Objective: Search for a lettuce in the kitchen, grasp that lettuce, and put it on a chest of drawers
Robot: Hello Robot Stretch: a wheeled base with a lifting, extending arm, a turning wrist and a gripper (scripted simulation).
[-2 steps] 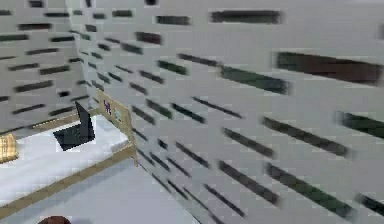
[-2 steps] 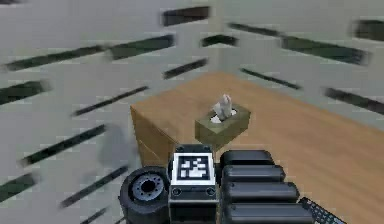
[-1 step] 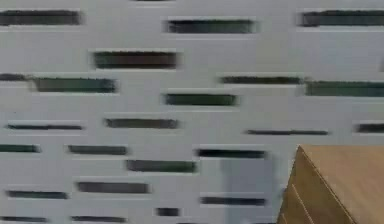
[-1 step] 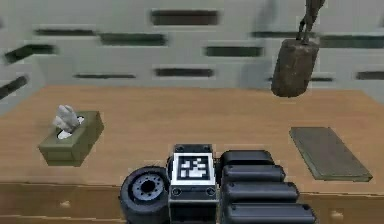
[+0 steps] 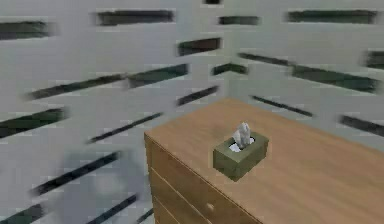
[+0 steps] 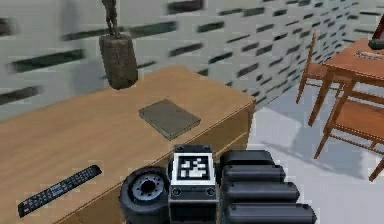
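I cannot place the lettuce from these views. The gripper (image 6: pixel 143 198) sits low at the arm side view's bottom edge, a dark round body left of a white marker square (image 6: pixel 193 168). Its far end is cut off by the bottom of the picture, so I cannot tell whether it holds anything or how its fingers stand.

The arm (image 6: pixel 258 192) is drawn in, short of a long wooden top (image 6: pixel 95 135). I judge this to be the putting-down step, if the lettuce is in hand. To do it well, I would aim for the bare wood between the remote control (image 6: pixel 58 189) and the flat grey pad (image 6: pixel 169 118). I would come down gently so a round thing does not roll, and keep short of the statuette (image 6: pixel 119 52) on its dark block near the wall.

In the forward view a chest of drawers (image 5: pixel 315 172) stands in a corner, its drawer fronts facing me and a tissue box (image 5: pixel 241 153) on its top. I cannot tell whether it is the same piece as the wooden top beside the arm.

The walls (image 5: pixel 90 55) are pale brick with dark slots. At the arm side view's right stand a wooden table (image 6: pixel 360 62) and chairs (image 6: pixel 350 118) on pale floor.
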